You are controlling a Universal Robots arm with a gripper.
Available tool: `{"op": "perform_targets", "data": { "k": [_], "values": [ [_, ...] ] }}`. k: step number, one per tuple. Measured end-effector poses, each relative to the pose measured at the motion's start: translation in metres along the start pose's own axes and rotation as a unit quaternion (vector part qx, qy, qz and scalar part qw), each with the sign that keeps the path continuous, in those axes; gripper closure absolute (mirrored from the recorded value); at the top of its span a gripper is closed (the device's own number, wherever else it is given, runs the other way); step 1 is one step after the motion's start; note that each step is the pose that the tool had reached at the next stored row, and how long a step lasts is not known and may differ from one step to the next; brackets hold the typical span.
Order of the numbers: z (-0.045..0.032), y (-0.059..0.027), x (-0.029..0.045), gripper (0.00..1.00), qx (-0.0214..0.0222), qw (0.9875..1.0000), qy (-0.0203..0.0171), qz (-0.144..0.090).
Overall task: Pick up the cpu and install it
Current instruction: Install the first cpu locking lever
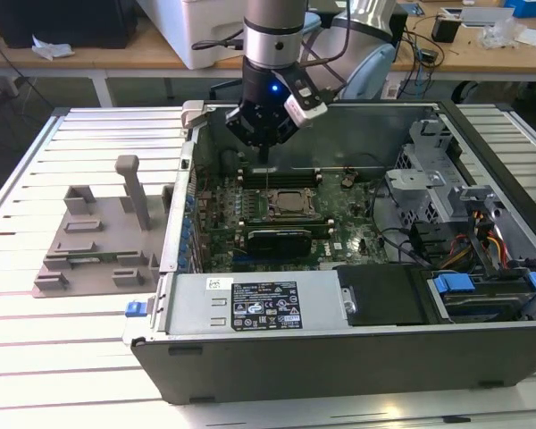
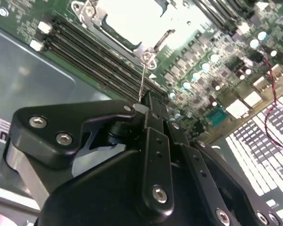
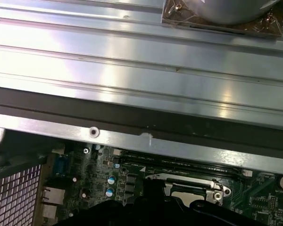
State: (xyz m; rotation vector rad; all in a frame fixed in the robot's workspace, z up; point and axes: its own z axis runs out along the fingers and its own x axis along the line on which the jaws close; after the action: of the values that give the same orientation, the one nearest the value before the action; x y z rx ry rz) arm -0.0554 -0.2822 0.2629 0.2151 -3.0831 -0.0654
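My gripper [image 1: 265, 154] hangs inside the open computer case [image 1: 339, 357], just above the far edge of the cpu socket [image 1: 281, 206]. In the second wrist view its fingers [image 2: 156, 141] are pressed together on a thin metal socket lever [image 2: 141, 80] that stands up from the socket's corner. Inside the socket frame [image 2: 141, 21] lies a pale square washed out by glare; I cannot tell whether it is the cpu. The first wrist view shows the socket's metal frame [image 3: 198, 186] just past the dark gripper body [image 3: 151, 209].
Memory slots [image 1: 281, 177] run along the socket's far side, and a black graphics card [image 1: 281, 239] lies on its near side. A grey plastic fixture block [image 1: 98, 237] sits on the slatted table at the exterior view's left. Power supply [image 1: 250, 304] and drive cage [image 1: 482, 290] fill the case front.
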Motion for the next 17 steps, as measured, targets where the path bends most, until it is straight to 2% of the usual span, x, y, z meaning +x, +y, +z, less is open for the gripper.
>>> {"op": "perform_targets", "data": {
  "k": [6,9,17],
  "values": [
    [0.0147,-0.0025,-0.0137,0.89,-0.0003,1.0,0.0024,0.0],
    [0.0214,-0.0034,-0.0184,0.89,-0.0005,1.0,0.003,0.0],
    [0.0386,-0.004,-0.0216,0.89,-0.0005,1.0,0.0034,0.0]
  ]
}}
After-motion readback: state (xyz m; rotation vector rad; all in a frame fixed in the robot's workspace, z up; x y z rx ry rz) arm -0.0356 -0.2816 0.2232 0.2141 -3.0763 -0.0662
